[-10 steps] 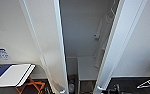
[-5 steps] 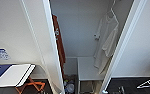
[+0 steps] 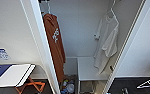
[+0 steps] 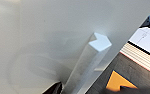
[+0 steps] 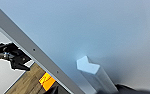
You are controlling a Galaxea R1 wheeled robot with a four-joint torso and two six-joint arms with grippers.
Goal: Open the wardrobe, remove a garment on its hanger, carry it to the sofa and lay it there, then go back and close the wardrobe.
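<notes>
Two doors of the wardrobe (image 3: 41, 45) stood open, each wrist view close on a door handle (image 4: 91, 65); whether either hand gripped I could not tell. Inside, the white T-shirt (image 3: 107, 42) hung at the right on its hanger (image 3: 112, 11). A clumsy reach might snag the orange garment (image 3: 54, 45). Its white mark was unreadable.

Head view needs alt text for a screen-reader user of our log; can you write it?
An open white wardrobe shows a rust-orange garment hanging at the left and a white T-shirt on a hanger at the right, above a white shelf.
</notes>
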